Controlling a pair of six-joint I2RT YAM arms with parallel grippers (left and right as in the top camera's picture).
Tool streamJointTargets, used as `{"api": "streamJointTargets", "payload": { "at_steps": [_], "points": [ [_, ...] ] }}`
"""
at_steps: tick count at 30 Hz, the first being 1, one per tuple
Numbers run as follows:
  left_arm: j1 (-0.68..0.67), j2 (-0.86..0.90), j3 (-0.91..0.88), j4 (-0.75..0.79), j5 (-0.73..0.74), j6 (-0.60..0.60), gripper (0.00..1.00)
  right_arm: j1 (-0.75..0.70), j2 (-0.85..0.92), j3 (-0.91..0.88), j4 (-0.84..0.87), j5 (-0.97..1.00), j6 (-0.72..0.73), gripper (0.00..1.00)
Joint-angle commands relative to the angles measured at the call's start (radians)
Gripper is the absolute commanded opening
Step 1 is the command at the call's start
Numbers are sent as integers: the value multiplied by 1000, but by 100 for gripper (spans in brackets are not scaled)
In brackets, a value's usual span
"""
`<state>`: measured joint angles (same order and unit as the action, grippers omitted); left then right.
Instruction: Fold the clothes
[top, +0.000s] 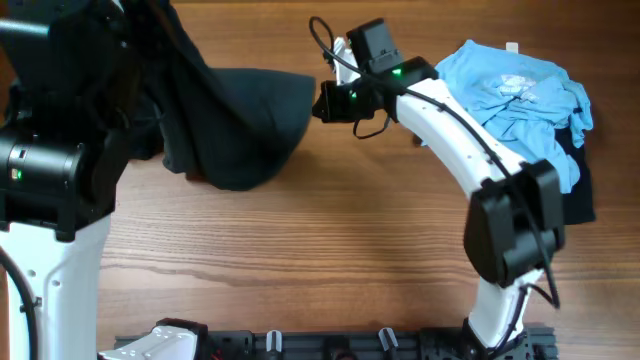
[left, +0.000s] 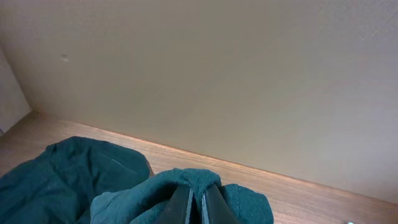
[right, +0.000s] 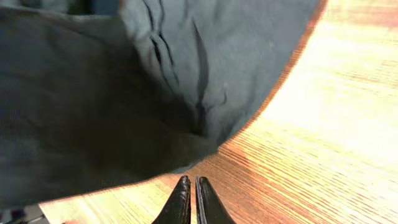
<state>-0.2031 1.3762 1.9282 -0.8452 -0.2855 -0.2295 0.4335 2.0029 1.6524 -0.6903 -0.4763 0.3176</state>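
Three shirts lie on your table (top: 300, 230): one dark green shirt (top: 245, 125) at the far left, one blue shirt (top: 510, 90) at the far right, and one black shirt (top: 578, 185) under the blue one, showing at its right edge. Of your two grippers, the left gripper (left: 198, 191) pinches a bunched fold of the green shirt. The right gripper (right: 191, 182) sits just beside that shirt's right edge, its fingers pressed together with nothing seen between them.

**Robot lab bench, not a home**

A left arm (top: 60, 250) and a right arm (top: 450, 120), white and black, rise by a black rail (top: 330, 348) at the edge of a wood-grain table (top: 300, 240). A bare beige wall (left: 217, 74) stands behind it. The only laundry is a dark green T-shirt (top: 245, 125), a light blue T-shirt (top: 510, 95) and a black shirt.
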Motion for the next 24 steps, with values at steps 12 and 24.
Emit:
{"api": "streamJointTargets", "payload": {
  "at_steps": [12, 24],
  "points": [
    [-4, -13, 10, 14, 5, 5, 4, 111, 1, -40, -67, -138, 26, 89],
    [-4, -12, 10, 14, 5, 5, 4, 188, 184, -43, 158, -139, 112, 99]
  ]
}}
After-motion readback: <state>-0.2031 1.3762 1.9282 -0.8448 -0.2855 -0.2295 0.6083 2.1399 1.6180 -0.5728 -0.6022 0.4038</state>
